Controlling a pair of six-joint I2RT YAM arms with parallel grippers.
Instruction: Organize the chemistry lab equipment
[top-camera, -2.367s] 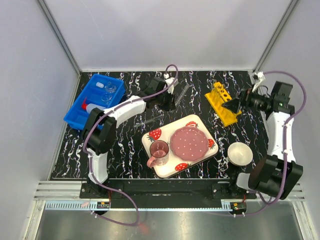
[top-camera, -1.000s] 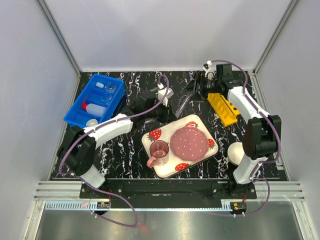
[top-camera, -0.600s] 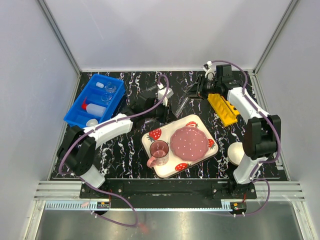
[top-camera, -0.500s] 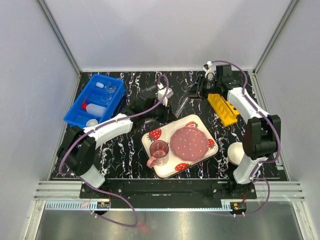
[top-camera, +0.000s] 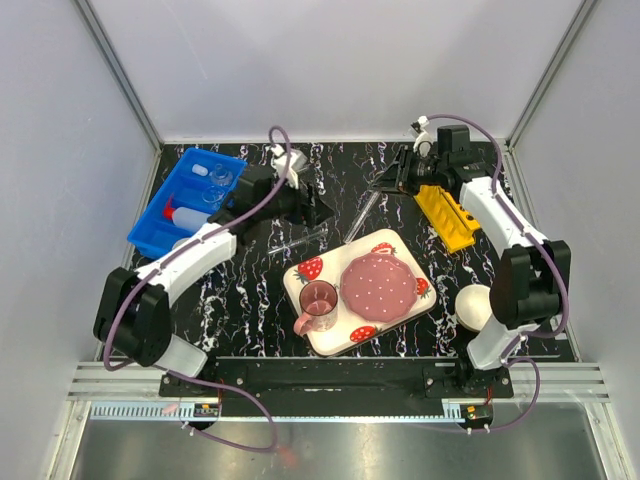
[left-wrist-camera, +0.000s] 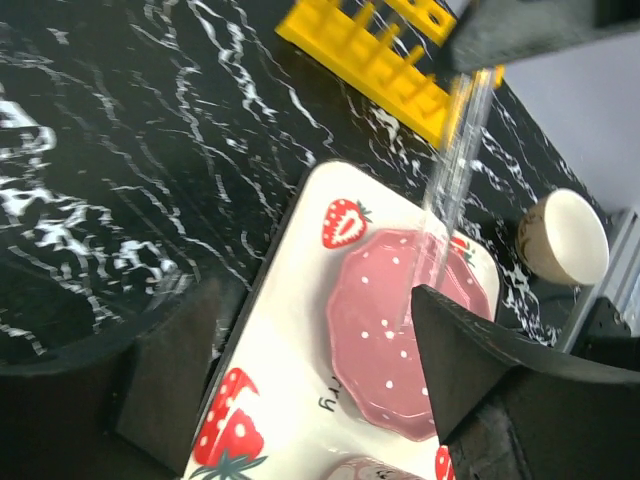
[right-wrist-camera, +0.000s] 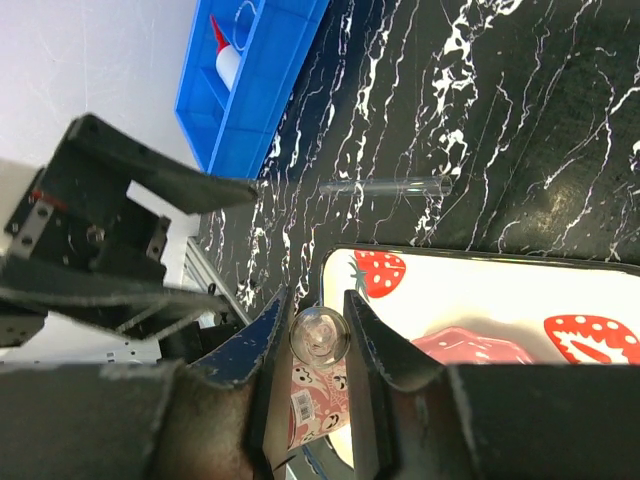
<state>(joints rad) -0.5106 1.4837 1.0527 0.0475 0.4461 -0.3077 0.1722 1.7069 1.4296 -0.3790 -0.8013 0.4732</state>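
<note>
Your right end effector (top-camera: 392, 181) is clamped on 1 thin glass tube (top-camera: 362, 212). It's clear, with its long axis slanting from the fingers toward the strawberry tray (top-camera: 297, 290). Can't tell if the free end touches the surface. The yellow rack (top-camera: 447, 212) sits just beside that end effector on its outer side, so the right arm is nearer. You'll likely need to swing the tube upright over a hole. Your left end effector (top-camera: 318, 210) is wide apart, holding nothing. A 2nd tube (top-camera: 300, 240) lies flat near it.

Pale grey walls (top-camera: 330, 70) enclose a black, white-veined marble table (top-camera: 250, 290) — aluminium rail (top-camera: 110, 378) along the near edge.
</note>
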